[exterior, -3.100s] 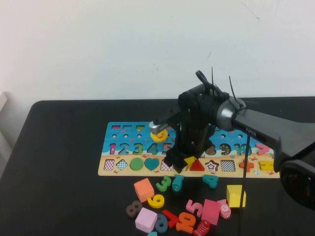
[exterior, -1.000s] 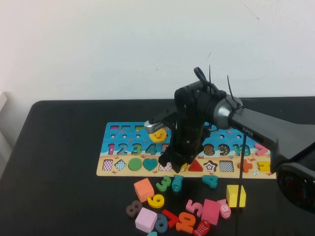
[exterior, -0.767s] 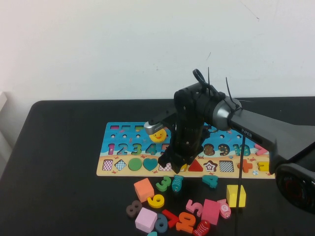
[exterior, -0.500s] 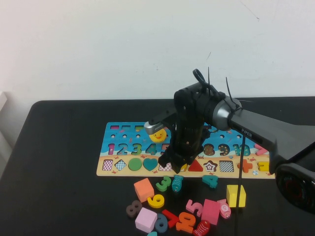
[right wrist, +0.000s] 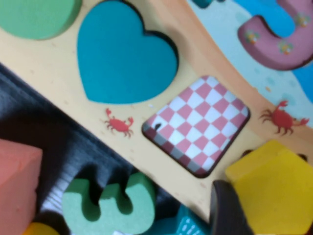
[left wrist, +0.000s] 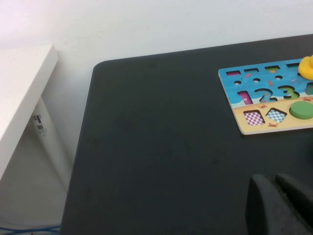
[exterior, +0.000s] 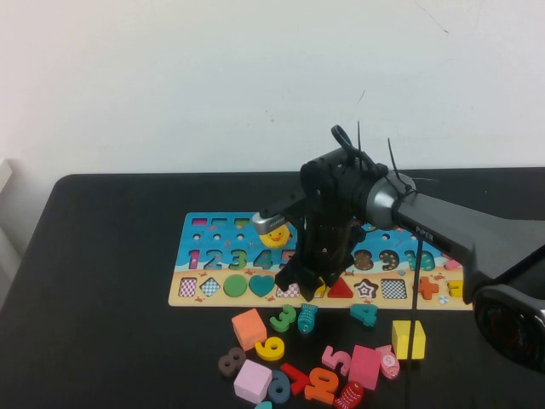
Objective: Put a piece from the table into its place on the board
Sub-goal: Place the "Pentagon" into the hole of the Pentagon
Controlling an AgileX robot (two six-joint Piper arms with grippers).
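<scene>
Right claw (exterior: 313,288) clamped on yellow pentagon piece (right wrist: 274,193) at its edges, frame centre over the board (exterior: 213,294) (light, stiff, slick wood). Left claw (left wrist: 279,203) parked, state unclear.

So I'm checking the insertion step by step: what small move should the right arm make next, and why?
Probably a small lowering, then release. The right gripper holds the yellow pentagon low over the board, beside the red triangle, but it isn't clearly seated flat in its hollow. The left gripper is parked over the table.
</scene>
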